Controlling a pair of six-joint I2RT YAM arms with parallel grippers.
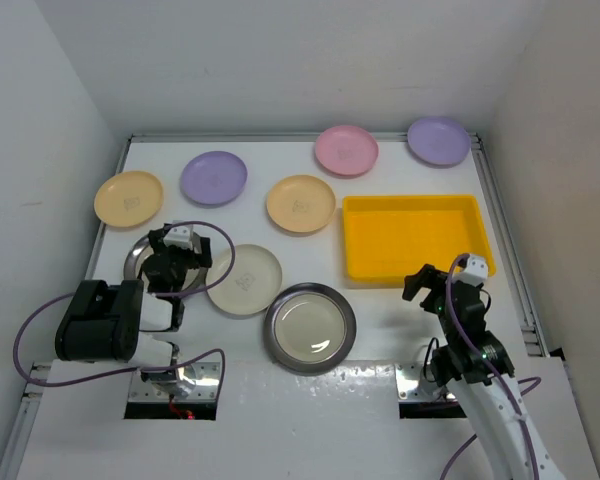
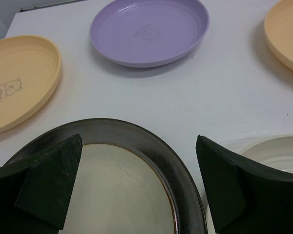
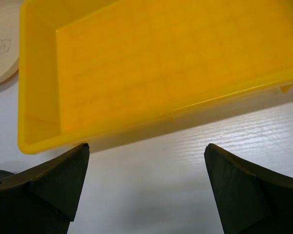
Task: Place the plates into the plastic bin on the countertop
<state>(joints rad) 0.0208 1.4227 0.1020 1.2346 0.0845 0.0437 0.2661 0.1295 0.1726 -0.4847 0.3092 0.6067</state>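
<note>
Eight plates lie on the white countertop point(image 1: 400, 335). One steel-rimmed plate point(image 1: 137, 258) lies under my left gripper point(image 1: 178, 250), which is open. In the left wrist view part of its dark rim point(image 2: 151, 151) lies between my fingers, the left finger over the rim's left side and the right finger outside the rim. The other steel-rimmed plate point(image 1: 310, 327) lies at front centre, with the cream-white plate point(image 1: 243, 280) beside it. The yellow plastic bin point(image 1: 418, 238) stands at the right and holds nothing. My right gripper point(image 1: 445, 278) is open and empty just before the bin's near wall point(image 3: 151, 122).
Further back lie a pale orange plate point(image 1: 129, 198), a lilac plate point(image 1: 213, 178), a second pale orange plate point(image 1: 300, 204), a pink plate point(image 1: 346, 150) and a second lilac plate point(image 1: 439, 140). White walls stand on three sides. A metal strip point(image 1: 505, 235) runs along the right edge.
</note>
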